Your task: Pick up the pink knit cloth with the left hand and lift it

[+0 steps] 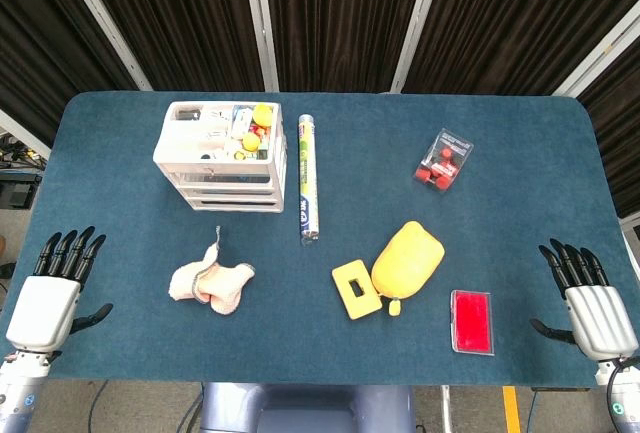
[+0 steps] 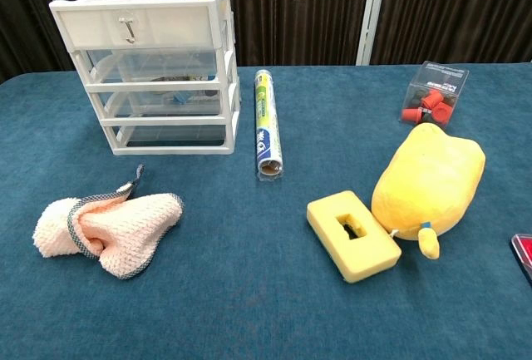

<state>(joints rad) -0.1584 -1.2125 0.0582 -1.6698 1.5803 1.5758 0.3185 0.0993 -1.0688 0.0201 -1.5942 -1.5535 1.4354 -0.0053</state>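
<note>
Here, the pink knit cloth (image 1: pixel 212 284) lies crumpled just in front of the white drawer unit (image 1: pixel 222 157), untouched. The left hand (image 1: pixel 55 295) and right hand (image 1: pixel 590 303) rest empty, fingers spread; reaching across to the cloth comes next.

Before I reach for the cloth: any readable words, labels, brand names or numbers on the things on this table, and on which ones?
No text can be read in either view.
Wrapped roll: green and blue print on the wrapper, too small and blurred to read.
Clear box of red pieces: no legible label.
White drawer unit: no lettering visible.
Pink knit cloth, yellow pouch, yellow block, red case: no print visible.
</note>
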